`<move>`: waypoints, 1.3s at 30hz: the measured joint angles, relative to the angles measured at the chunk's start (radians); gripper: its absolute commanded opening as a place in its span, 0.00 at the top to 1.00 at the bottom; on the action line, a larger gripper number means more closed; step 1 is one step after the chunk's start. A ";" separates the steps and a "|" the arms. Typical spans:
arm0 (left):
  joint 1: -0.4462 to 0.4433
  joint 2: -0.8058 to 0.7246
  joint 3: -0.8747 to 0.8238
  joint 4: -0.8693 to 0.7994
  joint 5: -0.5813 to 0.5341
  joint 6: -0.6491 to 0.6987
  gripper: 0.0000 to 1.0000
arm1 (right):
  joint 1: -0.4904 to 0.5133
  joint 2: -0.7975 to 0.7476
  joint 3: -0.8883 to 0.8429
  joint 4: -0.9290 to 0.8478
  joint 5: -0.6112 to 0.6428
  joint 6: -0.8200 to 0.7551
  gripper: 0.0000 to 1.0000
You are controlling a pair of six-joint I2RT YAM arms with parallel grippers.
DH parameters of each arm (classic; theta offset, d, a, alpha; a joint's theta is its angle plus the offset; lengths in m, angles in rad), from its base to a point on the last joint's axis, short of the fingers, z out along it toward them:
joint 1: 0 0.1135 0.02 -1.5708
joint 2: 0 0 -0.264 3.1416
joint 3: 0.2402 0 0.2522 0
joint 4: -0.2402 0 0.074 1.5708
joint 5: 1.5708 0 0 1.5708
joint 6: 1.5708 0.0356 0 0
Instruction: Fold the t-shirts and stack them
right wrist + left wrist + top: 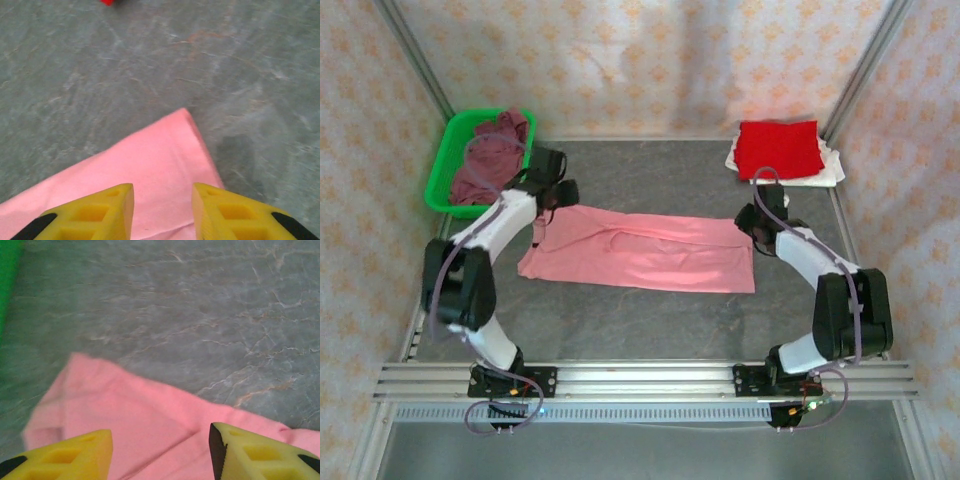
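The light pink t-shirt (640, 250) lies folded into a long band across the middle of the table. My left gripper (546, 222) hovers open over its left end, pink cloth (135, 420) showing below the yellow fingers (70, 457). Over the band's right far corner (165, 155) my right gripper (756, 232) is open too. At the back right, the folded bright red t-shirt (778, 148) lies on the white t-shirt (828, 168). A dusty maroon t-shirt (492, 160) is bunched in the basket.
The green plastic basket (442, 170) stands at the back left, close behind my left gripper. Patterned walls and metal posts close in the grey table (650, 170). An aluminium rail (640, 378) with both arm bases runs along the near edge.
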 measured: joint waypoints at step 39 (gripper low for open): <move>-0.054 0.034 -0.017 -0.090 0.015 -0.029 0.98 | 0.031 0.106 0.047 0.004 -0.004 -0.038 0.58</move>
